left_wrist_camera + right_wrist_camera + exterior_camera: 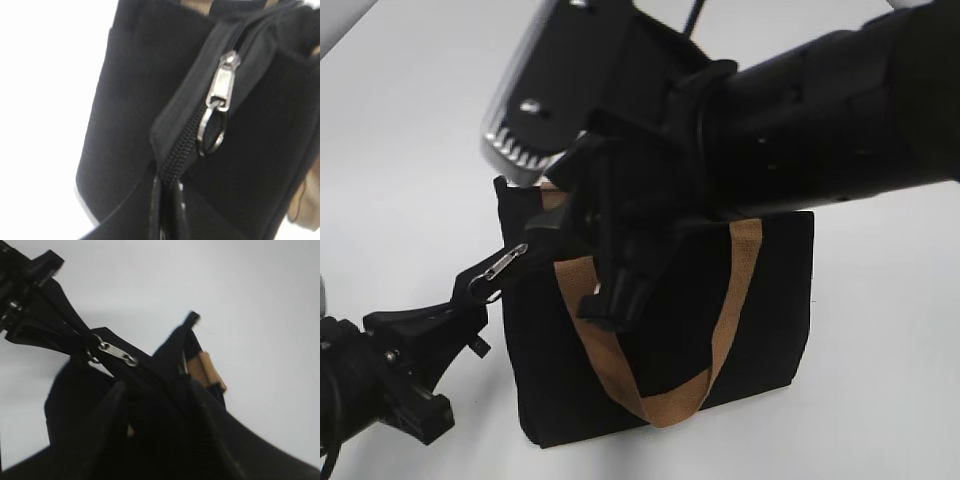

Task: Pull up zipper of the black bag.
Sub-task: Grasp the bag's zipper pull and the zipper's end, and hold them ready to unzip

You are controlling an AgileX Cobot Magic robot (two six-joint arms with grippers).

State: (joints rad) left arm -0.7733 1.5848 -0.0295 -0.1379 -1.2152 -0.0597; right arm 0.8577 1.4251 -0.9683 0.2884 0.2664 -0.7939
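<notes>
The black bag lies flat on the white table with its tan handles lying along its side. The silver zipper pull sticks out at the bag's top left corner. My left gripper is shut on the black zip line's end just below the pull. In the left wrist view the jaws pinch that zip line, with the pull and its ring above them. My right gripper is open, its fingers spread in the air above the bag.
The bag lies on a plain white table. The right arm's large black body hangs over the bag's top and hides most of its top edge. The left gripper also shows at the top left of the right wrist view.
</notes>
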